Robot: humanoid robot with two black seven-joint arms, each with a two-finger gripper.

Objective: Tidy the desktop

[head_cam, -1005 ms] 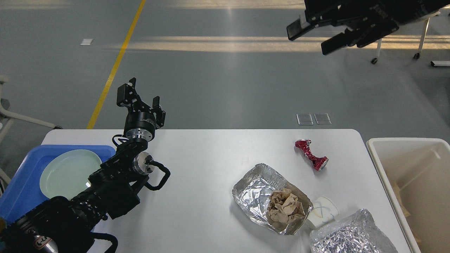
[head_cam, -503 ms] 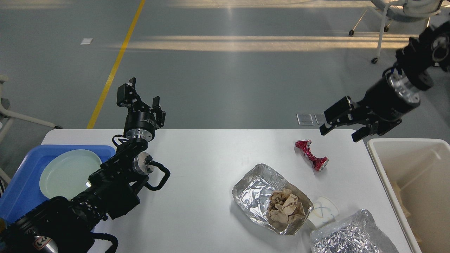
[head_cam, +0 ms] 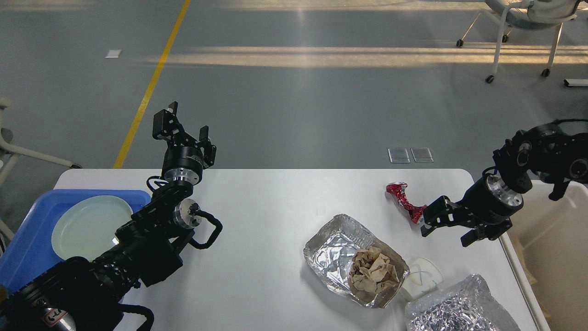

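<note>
The white desktop fills the lower part of the head view. A crushed red can lies on it at the back right. My right gripper hangs open just right of the can's near end, its far finger close to the can. In front sits a crumpled foil tray holding a wad of brown paper, with a white paper cup on its side beside it. A crumpled foil bag lies at the front right. My left gripper stands open above the back left edge, holding nothing.
A blue tray at the left edge holds a pale green plate. An off-white bin stands beside the desktop's right edge. A wheeled chair stands on the floor at the far right.
My right arm has swung down from the top right to the desktop, and its gripper now sits beside the red can. The left arm has not moved.
</note>
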